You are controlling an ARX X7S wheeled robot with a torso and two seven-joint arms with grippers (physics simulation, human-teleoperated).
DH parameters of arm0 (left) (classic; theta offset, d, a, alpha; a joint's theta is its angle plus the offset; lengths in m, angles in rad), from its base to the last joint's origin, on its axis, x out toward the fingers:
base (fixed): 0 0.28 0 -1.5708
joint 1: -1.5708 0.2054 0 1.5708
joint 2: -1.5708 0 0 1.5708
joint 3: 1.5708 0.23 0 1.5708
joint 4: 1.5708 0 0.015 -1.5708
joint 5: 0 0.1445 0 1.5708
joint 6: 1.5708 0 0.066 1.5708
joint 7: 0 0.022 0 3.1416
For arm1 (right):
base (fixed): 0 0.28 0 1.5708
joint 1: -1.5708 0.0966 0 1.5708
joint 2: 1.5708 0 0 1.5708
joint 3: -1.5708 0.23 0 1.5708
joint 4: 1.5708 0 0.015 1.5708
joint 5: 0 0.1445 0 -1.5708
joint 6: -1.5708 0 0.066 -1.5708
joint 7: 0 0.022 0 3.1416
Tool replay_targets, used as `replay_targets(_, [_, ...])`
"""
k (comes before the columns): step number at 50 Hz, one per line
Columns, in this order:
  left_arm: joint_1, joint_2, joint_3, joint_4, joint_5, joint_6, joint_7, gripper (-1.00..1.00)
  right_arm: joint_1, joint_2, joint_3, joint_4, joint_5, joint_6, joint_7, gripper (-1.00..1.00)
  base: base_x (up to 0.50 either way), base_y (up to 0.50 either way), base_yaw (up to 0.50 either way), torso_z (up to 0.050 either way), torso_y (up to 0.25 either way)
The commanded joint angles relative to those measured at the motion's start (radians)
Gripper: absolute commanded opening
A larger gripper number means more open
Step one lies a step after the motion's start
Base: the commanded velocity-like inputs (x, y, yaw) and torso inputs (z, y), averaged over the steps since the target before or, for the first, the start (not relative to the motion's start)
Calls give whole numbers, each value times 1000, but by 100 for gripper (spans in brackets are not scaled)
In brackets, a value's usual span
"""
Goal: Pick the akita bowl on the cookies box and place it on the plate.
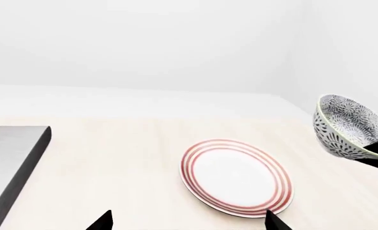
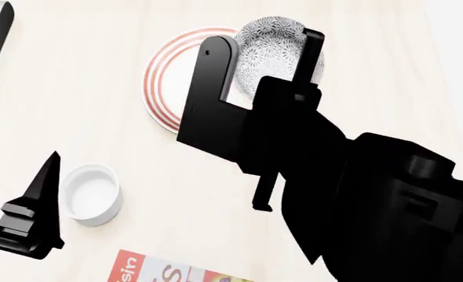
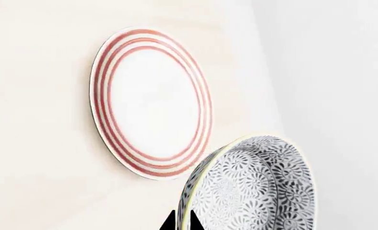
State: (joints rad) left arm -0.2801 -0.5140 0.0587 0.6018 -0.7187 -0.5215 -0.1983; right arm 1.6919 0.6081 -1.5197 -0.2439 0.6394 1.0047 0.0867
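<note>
R pincer (image 2: 310,59) grips bowl (image 2: 272,50) by rim, upper centre, held tilted above plate (image 2: 165,88) right edge; needs shift left. L pincer (image 2: 27,217) open, idle.

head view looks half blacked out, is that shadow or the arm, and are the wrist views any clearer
Head view: no shadow, the black right arm blocks it, covering part of the plate and bowl. Left wrist view: sharp, evenly lit, plate unobstructed. Right wrist view: sharp but tilted, bowl cut off at the frame edge.
</note>
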Motion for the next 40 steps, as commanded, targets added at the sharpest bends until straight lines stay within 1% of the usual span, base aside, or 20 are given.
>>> replay_targets(1, [3,-3,10,1,8,7,4,100,-4,-93,-31,246,-159,-144,-21,-100,0,0,0,0,0])
replay_targets(4, [6,-4,14,1,14,12,8,100,-15,-132,-34,333,-182,-190,-26,-100,0,0,0,0,0])
replay_targets(10, [7,-5,15,4,12,14,9,100,-34,-177,-37,417,-207,-240,-25,-100,0,0,0,0,0])
replay_targets(15, [8,-7,20,4,20,15,6,100,-55,-237,-35,547,-234,-310,-25,-100,0,0,0,0,0])
replay_targets(22, [5,-8,22,5,17,14,4,100,-66,-292,-29,641,-252,-366,-27,-100,0,0,0,0,0])
replay_targets(32, [11,-12,20,9,21,22,3,100,-95,-389,-18,835,-290,-473,-7,-100,0,0,0,0,0])
replay_targets(40, [13,-13,19,8,18,23,1,100,-113,-421,-20,891,-303,-505,2,-100,0,0,0,0,2])
